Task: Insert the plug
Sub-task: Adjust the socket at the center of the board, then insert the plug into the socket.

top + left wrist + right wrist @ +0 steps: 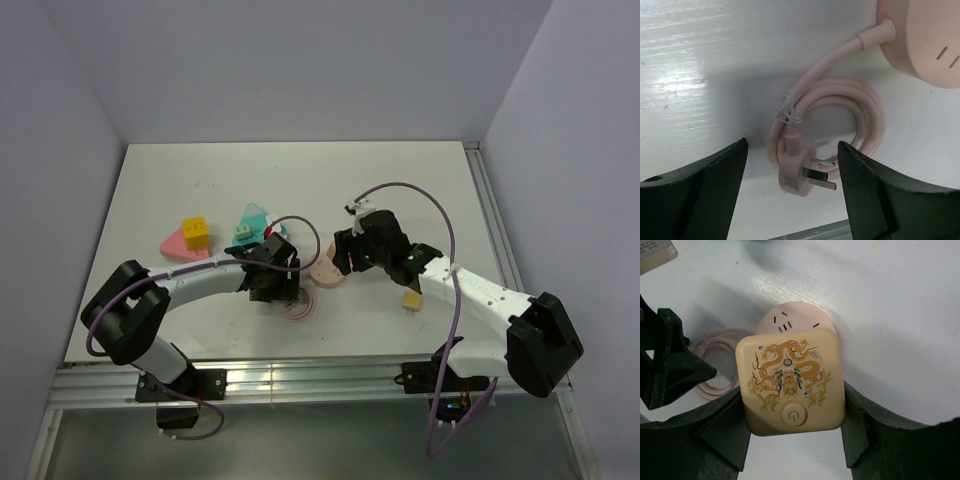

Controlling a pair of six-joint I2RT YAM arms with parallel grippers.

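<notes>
My right gripper point(792, 389) is shut on a beige square plug point(790, 365) with a dragon picture and a power button. It holds the plug just above a round pink socket point(790, 319), whose slots show beyond the plug's top edge. In the top view the right gripper point(346, 256) is over the socket point(327, 273). My left gripper point(792, 150) is open, its jaws either side of the socket's own pink pronged plug point(797, 172) on a coiled pink cable point(860, 107), without touching it. In the top view the left gripper point(282, 290) is over that coil point(299, 309).
A second beige plug point(412, 298) lies right of the socket. A yellow block on a pink base point(190, 238) and a teal piece point(252, 222) stand at the left. The table's near edge point(810, 231) runs just below the pink plug.
</notes>
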